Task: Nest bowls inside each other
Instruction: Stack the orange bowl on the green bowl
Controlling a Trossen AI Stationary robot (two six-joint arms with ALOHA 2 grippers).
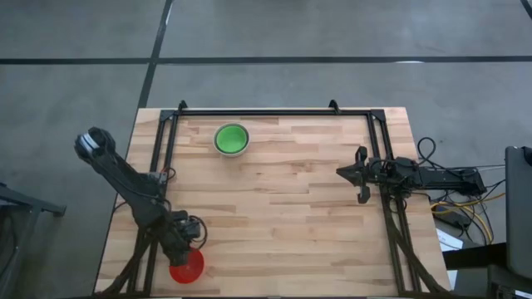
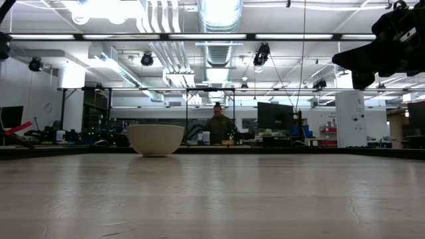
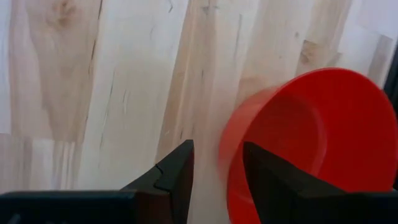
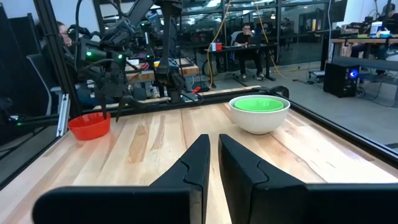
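A red bowl (image 1: 187, 267) stands upright on its base near the table's front left corner, also in the left wrist view (image 3: 311, 143) and the right wrist view (image 4: 90, 126). My left gripper (image 1: 186, 242) is open and points steeply down at the bowl's rim; one finger (image 3: 177, 177) is outside the wall, the other (image 3: 267, 180) over the inside. A green bowl (image 1: 232, 138) sits nested in a white-grey bowl (image 4: 258, 119) at the far middle-left. My right gripper (image 1: 353, 173) waits shut at the right side, level. My left gripper comes at the red bowl from above, slanting down, its fingers on either side of the wall at the rim (image 3: 231, 155). I cannot tell whether either finger touches the bowl. The bowl rests on the table.
Black frame rails (image 1: 274, 112) run along the table's far edge and down both sides. Bare wood (image 1: 283, 216) lies between the bowls and the right arm. Cables (image 1: 457, 203) lie off the table's right edge. A person (image 2: 217, 126) sits in the room beyond.
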